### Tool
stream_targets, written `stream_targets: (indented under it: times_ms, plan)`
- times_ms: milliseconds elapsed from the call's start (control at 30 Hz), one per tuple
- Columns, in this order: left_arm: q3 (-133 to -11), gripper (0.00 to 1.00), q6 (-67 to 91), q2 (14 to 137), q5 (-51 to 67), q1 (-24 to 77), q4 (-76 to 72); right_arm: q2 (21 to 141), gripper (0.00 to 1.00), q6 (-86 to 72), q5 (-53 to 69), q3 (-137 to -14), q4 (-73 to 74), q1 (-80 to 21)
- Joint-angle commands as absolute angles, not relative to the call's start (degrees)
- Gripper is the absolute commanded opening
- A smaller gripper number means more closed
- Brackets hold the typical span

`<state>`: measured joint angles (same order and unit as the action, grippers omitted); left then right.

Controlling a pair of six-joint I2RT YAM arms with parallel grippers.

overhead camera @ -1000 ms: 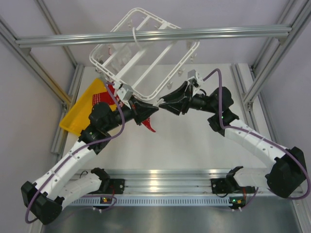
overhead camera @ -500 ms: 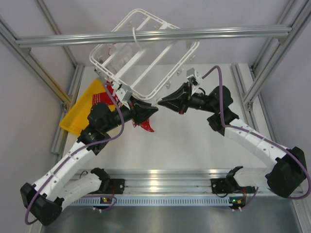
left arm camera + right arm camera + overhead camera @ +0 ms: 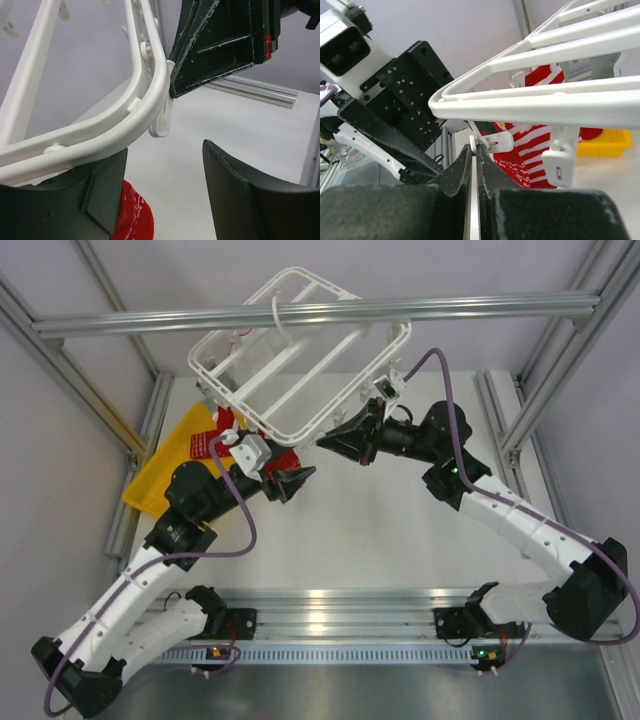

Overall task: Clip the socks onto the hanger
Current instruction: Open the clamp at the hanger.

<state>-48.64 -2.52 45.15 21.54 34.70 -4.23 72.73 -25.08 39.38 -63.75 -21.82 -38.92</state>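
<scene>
Since the earlier frame my left arm has moved only slightly, and the red cloth that hung below its tip still shows near it. The right arm has gone up to the near corner of the hanger (image 3: 570, 105).

The left end effector (image 3: 165, 200) is released, with its two fingers wide apart and nothing between them. One finger (image 3: 102, 192) sits just under the white rim of the hanger. A red sock (image 3: 132, 217) shows below that finger, and I cannot tell if they touch.

The right end effector (image 3: 474, 162) is clenched, with only a thin line between its fingers. It grasps the tail of a small white clip (image 3: 497, 142) that hangs from the hanger's corner.

From the right wrist I see a red-and-white striped sock (image 3: 530, 150) hanging below the hanger rim, behind that clip. I cannot tell what holds it there. From above, the hanger hangs tilted over the worktop (image 3: 400, 530), and a yellow tray (image 3: 165, 465) lies on the left side.
</scene>
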Motion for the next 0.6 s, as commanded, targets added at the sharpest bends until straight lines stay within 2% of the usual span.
stream_targets:
  times_ms: [0, 300, 567]
  plan:
    - [-48.7, 0.67, -11.6, 44.8, 20.0, 35.6, -7.0, 73.5, 0.00, -25.1, 38.2, -68.3, -17.0, -39.8]
    - [-46.5, 0.66, -23.3, 43.9, 12.4, 42.2, -12.0, 75.5, 0.00, -25.9, 37.8, -71.8, -11.9, -41.0]
    - [-44.3, 0.63, -26.1, 38.8, 10.7, 43.3, -6.7, 75.2, 0.00, -25.6, 37.7, -71.7, -11.7, -42.1]
